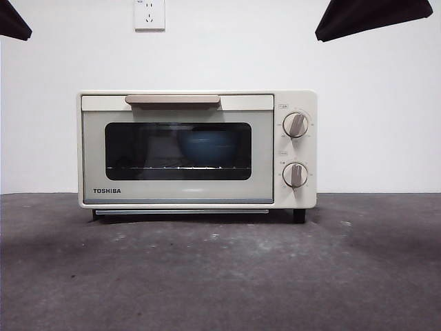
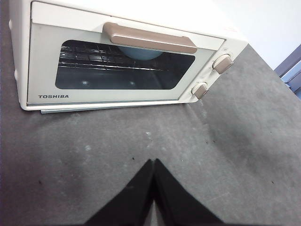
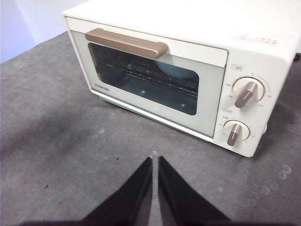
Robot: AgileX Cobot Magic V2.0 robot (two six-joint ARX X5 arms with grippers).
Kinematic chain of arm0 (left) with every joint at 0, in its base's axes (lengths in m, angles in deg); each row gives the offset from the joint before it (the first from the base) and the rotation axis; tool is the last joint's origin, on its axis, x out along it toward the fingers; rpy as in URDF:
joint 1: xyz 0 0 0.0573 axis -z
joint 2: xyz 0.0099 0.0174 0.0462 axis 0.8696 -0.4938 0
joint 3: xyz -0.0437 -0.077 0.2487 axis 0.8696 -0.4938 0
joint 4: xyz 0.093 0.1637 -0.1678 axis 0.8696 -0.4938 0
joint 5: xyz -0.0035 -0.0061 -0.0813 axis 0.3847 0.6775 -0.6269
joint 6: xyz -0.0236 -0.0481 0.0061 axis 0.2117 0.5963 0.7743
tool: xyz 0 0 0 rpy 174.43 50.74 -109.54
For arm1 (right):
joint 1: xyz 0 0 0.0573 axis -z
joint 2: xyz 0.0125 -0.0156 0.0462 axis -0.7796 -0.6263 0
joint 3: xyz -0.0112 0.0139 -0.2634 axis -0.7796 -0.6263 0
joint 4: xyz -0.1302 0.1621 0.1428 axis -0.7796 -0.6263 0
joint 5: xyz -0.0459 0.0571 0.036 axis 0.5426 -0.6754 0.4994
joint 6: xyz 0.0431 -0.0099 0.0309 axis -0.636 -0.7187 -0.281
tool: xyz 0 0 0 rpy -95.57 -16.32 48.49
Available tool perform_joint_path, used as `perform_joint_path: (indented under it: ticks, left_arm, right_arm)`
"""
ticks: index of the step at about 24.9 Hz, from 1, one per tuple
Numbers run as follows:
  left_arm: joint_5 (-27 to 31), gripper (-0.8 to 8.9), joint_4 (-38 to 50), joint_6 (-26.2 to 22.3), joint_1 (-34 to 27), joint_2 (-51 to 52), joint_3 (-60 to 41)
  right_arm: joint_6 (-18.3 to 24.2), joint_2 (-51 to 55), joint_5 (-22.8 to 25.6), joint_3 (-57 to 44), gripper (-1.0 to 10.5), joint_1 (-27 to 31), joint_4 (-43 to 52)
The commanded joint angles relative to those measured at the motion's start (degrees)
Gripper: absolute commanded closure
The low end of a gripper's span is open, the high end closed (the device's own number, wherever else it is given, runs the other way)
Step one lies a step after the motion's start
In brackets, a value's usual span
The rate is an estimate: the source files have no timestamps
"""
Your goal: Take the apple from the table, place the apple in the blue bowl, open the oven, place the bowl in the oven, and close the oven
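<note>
Dark grey rough matte table (image 1: 220, 276) with pale scuffs, plain white wall (image 1: 372, 124) behind, white wall socket (image 1: 149, 14) high on it.

Wide round matte blue bowl (image 1: 205, 147) sits inside the cream-white boxy TOSHIBA toaster oven (image 1: 197, 149), on the wire rack (image 1: 178, 167), seen dimly through the dark glass door window (image 1: 178, 151). Bowl is toward the right half of the window in the front view. Apple cannot be made out through the glass; no apple shows in any view.

Oven door shut, flush with the body. Beige bar handle (image 1: 172, 101) runs across the door top. Two round beige knobs (image 1: 295, 125) stacked one over the other on the panel right of the door. Oven stands on the table on short dark feet, near the wall.

Left gripper (image 2: 154, 162): both black jaws pressed together tip to tip, nothing between them, hanging over bare table in front of the oven, well apart from it. Left wrist view shows the bowl's rounded lower side just under the handle line.

Right gripper (image 3: 155, 160): jaws almost together, a thin slit between the tips, holding nothing, over bare table in front of the oven near its knob side, apart from it.

Front view shows only two black tips at the top corners, both clear of the oven.
</note>
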Motion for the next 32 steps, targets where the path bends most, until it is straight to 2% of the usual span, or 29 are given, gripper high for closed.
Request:
perform_joint_path:
  ticks: [1, 12, 16, 20, 22, 28, 32]
  left_arm:
    - [0.13, 8.06, 0.59, -0.66, 0.15, -0.26, 1.2]
    - [0.13, 8.06, 0.61, -0.52, 0.15, -0.26, 1.2]
    - [0.61, 8.06, 2.64, -8.7, 0.02, 0.0, 1.18]
    - [6.67, 8.06, 7.61, -14.51, -2.49, 2.36, 0.57]
    - [7.28, 8.06, 11.32, -16.98, -5.35, 4.76, -1.29]
    - [8.98, 8.06, 19.76, -18.23, -12.96, 13.99, -10.54]
    - [11.21, 8.06, 23.41, -18.64, -14.56, 19.93, -17.77]
  right_arm:
    - [0.52, -0.37, 0.22, 0.31, 9.4, -0.59, 0.72]
    - [0.52, -0.39, 0.2, 0.31, 9.4, -0.59, 0.72]
    - [0.52, -0.37, 0.68, 0.31, 9.4, -0.59, 0.74]
    - [0.52, -0.39, 1.16, 0.31, 9.4, -0.59, 0.72]
    - [0.52, -0.39, 1.14, 0.31, 9.4, -0.59, 0.72]
    - [0.52, -0.37, 1.18, 0.31, 9.4, -0.59, 0.74]
    - [0.52, -0.37, 1.16, 0.31, 9.4, -0.59, 0.72]
